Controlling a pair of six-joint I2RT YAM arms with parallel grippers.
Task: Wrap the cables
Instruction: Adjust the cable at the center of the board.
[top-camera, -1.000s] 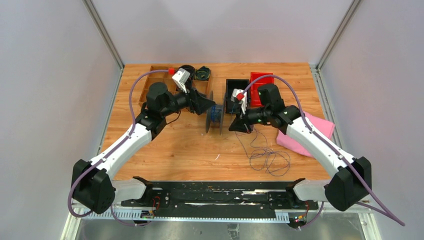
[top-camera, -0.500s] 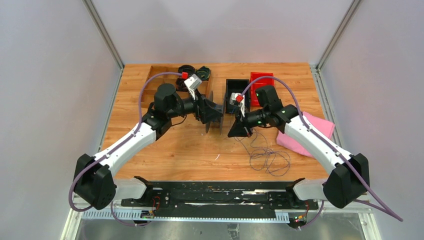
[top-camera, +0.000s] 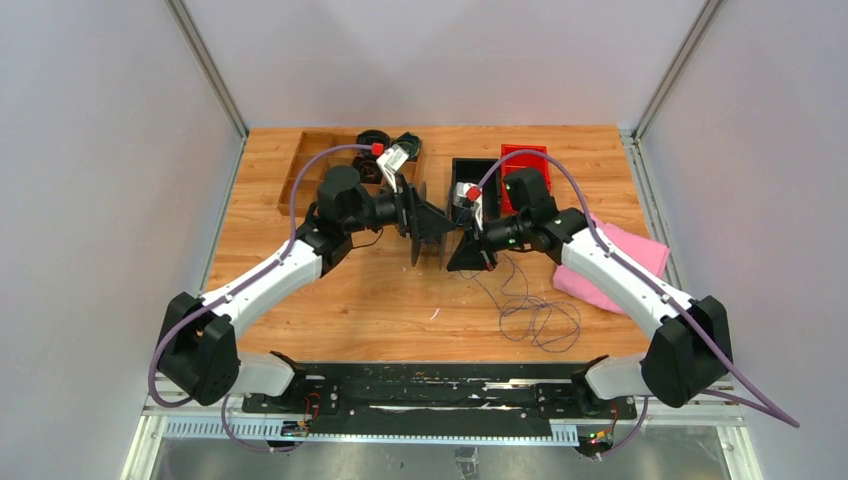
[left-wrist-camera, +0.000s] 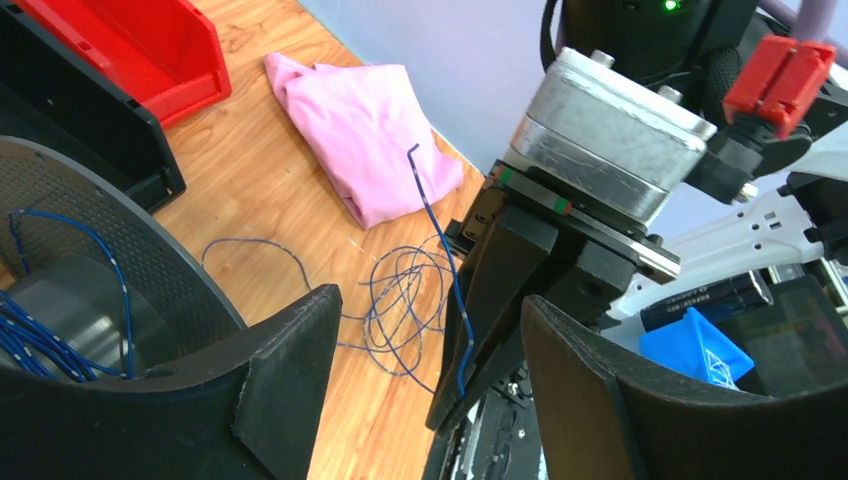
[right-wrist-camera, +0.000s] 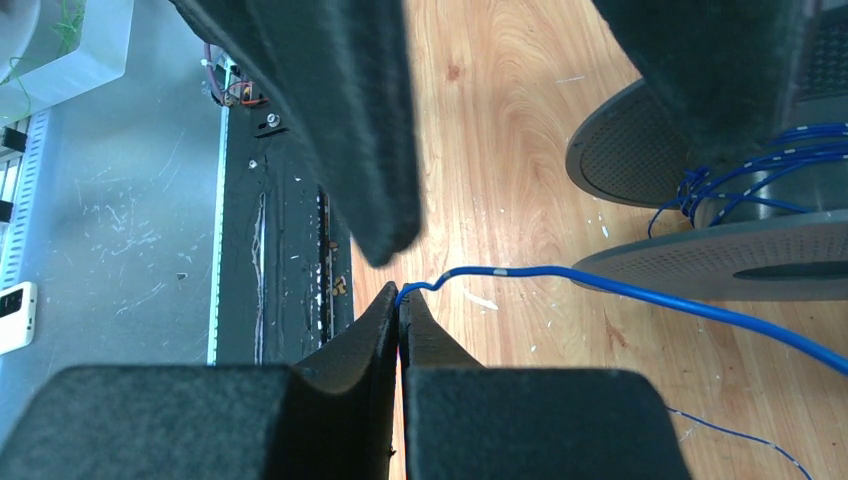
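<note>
Wooden table (top-camera: 340, 300) carries two arms, one grey spool (left-wrist-camera: 90, 250), one blue wire (right-wrist-camera: 560, 275), one pink cloth (top-camera: 625, 262), one red bin (top-camera: 525, 160) and one black bin (top-camera: 470, 172). Both arms reach inward and meet at mid-table. Right gripper (right-wrist-camera: 399, 300) is pinched tight on the wire, whose short end sticks out past its tips. Left gripper (top-camera: 428, 222) gapes wide, gripping nothing, its fingers flanking the right gripper's tips, spool just beside it. Blue turns sit on the spool's core; a loose tangle (top-camera: 535, 320) lies near the cloth.
</note>
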